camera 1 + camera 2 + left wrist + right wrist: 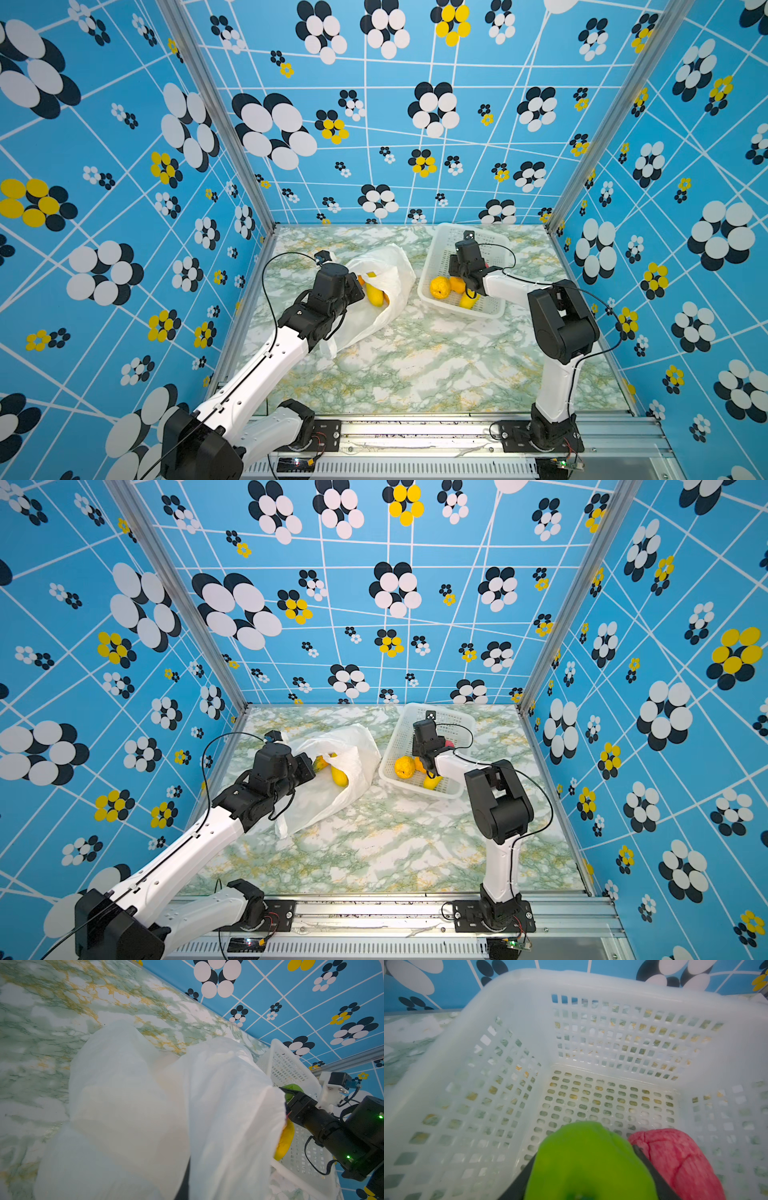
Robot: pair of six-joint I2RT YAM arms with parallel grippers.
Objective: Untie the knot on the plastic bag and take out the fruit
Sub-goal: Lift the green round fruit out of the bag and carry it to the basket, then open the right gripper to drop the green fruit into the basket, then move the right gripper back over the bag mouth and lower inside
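Fruit lies in two places. Long yellow fruit show inside the plastic bag, which lies on its side on the marbled tabletop. Its mouth gapes at the left end effector, whose fingers are pressed together on the film at the mouth edge. Just beside the bag, the right end effector hangs inside the white basket, pinching a green apple. A pink-red bumpy fruit and a round yellow-orange fruit rest on the basket floor.
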